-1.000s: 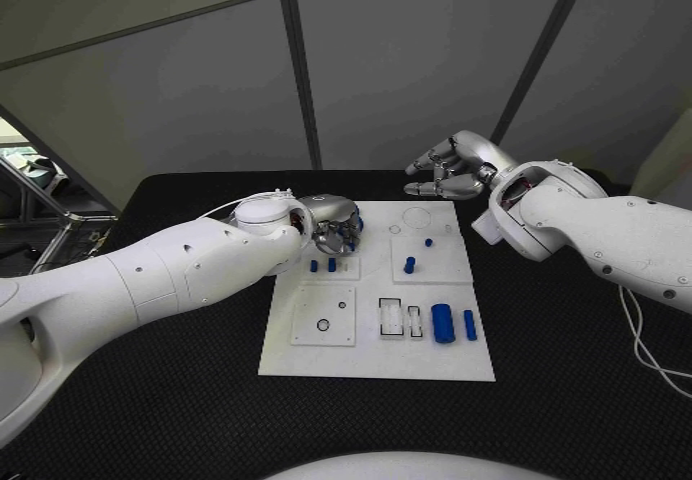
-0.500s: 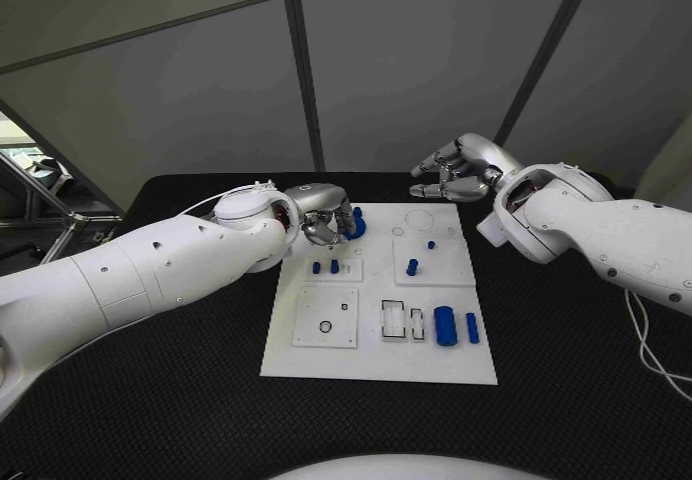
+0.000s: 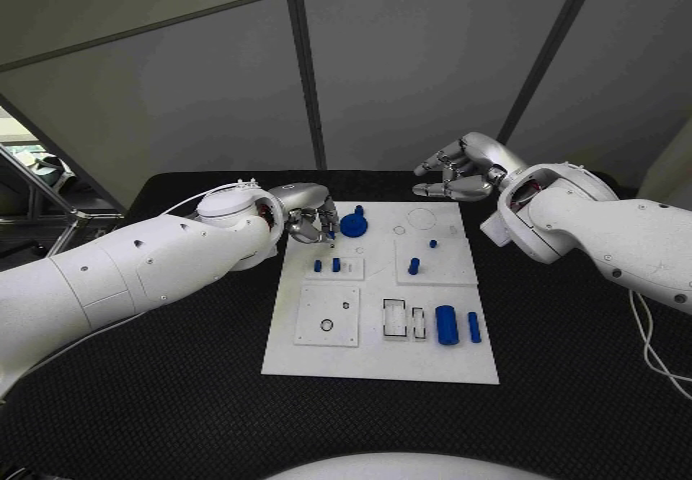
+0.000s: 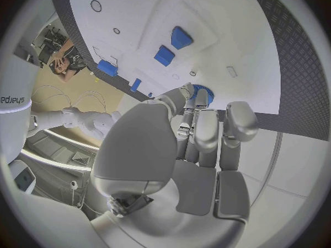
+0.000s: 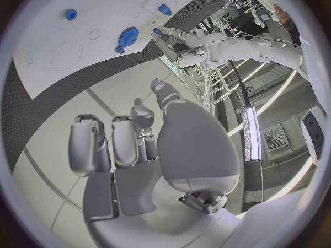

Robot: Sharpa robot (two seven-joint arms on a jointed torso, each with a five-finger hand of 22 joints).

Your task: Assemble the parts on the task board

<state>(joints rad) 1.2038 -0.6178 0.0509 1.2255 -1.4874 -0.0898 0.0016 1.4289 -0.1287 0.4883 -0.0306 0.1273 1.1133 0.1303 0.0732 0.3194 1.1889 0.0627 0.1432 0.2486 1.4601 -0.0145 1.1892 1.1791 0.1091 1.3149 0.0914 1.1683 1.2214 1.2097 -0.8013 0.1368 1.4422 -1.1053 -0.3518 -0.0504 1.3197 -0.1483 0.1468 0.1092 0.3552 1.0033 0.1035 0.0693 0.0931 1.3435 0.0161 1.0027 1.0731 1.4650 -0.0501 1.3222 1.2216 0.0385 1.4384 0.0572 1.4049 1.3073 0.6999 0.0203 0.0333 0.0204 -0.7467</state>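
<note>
Fingers (image 4: 196, 102) of the left hand (image 3: 307, 213) pinch a small blue piece (image 3: 353, 224) over the far left corner of the white board (image 3: 378, 358), while the right hand (image 3: 459, 170) hangs curled and empty beyond the board's far edge. Judging by this, the piece is being carried for placing. Next it likely needs lowering onto its seat, perhaps the round outline (image 3: 420, 216) nearby.

Black table (image 3: 173, 380); grey wall panels (image 3: 404, 70) behind.
</note>
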